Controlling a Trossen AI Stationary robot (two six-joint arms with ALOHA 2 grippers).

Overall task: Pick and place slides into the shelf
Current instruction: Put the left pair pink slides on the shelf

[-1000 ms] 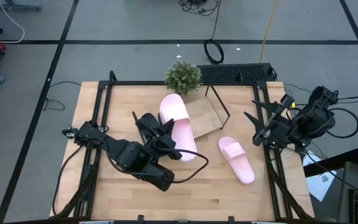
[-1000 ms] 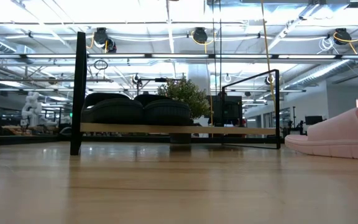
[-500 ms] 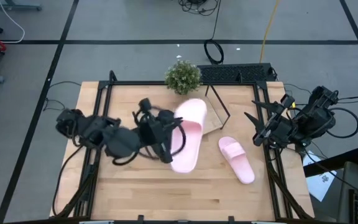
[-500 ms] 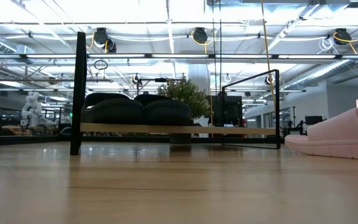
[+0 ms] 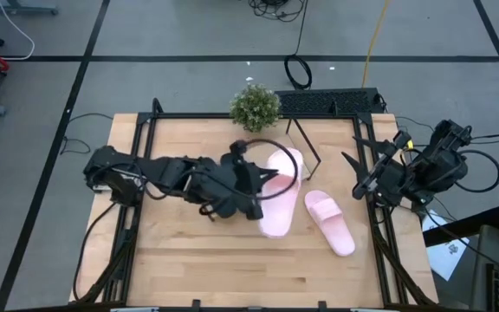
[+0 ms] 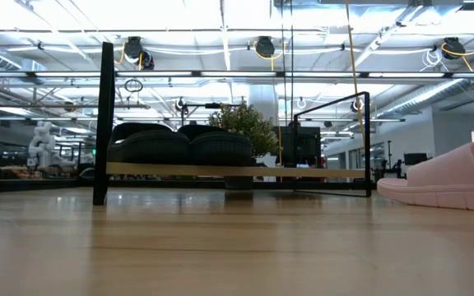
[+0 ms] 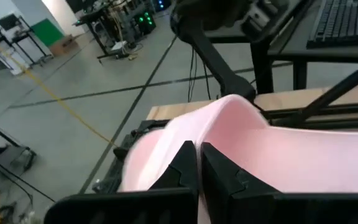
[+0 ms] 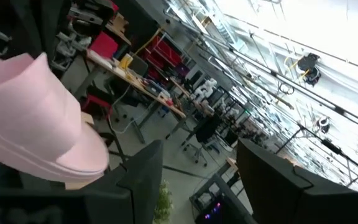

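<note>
Left gripper clamped on pink slide, shelf ahead; keep it level, lower beside the black pair, right gripper idle, fingers apart.

— Where was the left arm?
— It was stretched high over the table from the left edge toward the middle, its dark two-finger left gripper pinched tight on a pale pink slide sandal, fingers nearly together.
— And the right one?
— Folded at the right edge, its right gripper spread apart, holding nothing.
</note>
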